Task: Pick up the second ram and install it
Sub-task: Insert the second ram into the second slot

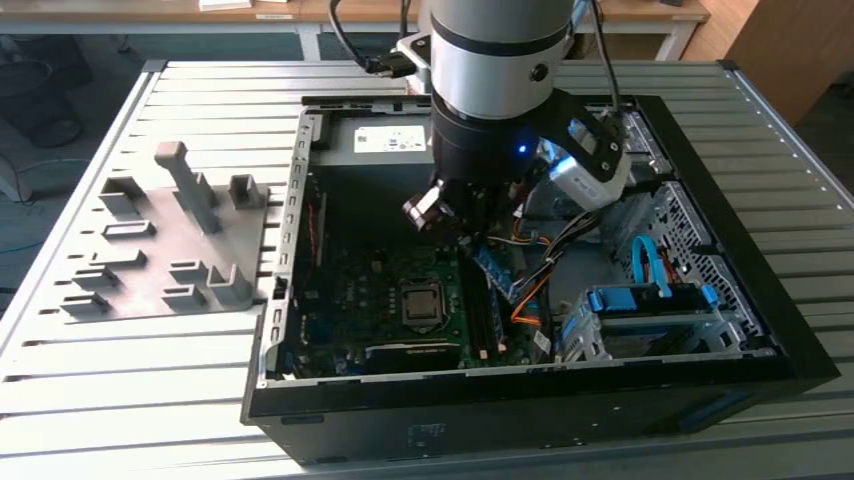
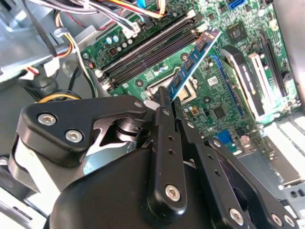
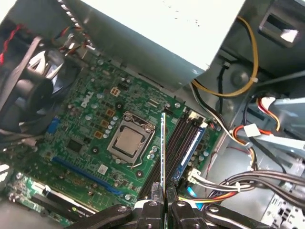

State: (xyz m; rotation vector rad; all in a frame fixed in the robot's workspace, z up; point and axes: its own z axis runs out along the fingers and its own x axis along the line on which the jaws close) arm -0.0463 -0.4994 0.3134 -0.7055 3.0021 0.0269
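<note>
Black front wall of the computer case (image 1: 534, 405) sits nearest in the exterior view, and the open case lies on the slatted surface (image 1: 134, 400). A grey fixture plate (image 1: 160, 250) lies at nine o'clock of the case, just beside its side wall. The arm (image 1: 494, 60) stands over the case's middle. Its tool (image 1: 467, 238) is clamped on the second ram (image 1: 494, 272), which slants toward five o'clock. The CPU socket (image 1: 422, 303) lies at the ram's seven o'clock, and a blue drive bracket (image 1: 641, 300) lies at four o'clock, with loose cables between.

In the second wrist view the tool (image 2: 167, 98) pinches one end of the second ram (image 2: 193, 62). The stick is tilted above the board beside the memory slots (image 2: 147, 52), not seated in them.

In the first wrist view the tool (image 3: 163, 191) grips the second ram (image 3: 163, 148) edge-on. A narrow lane lies between the CPU socket (image 3: 128, 140) and the memory slots (image 3: 183, 143). Cables (image 3: 238, 181) crowd the slots' far side, and a fan (image 3: 33, 90) sits well apart beyond the socket.
</note>
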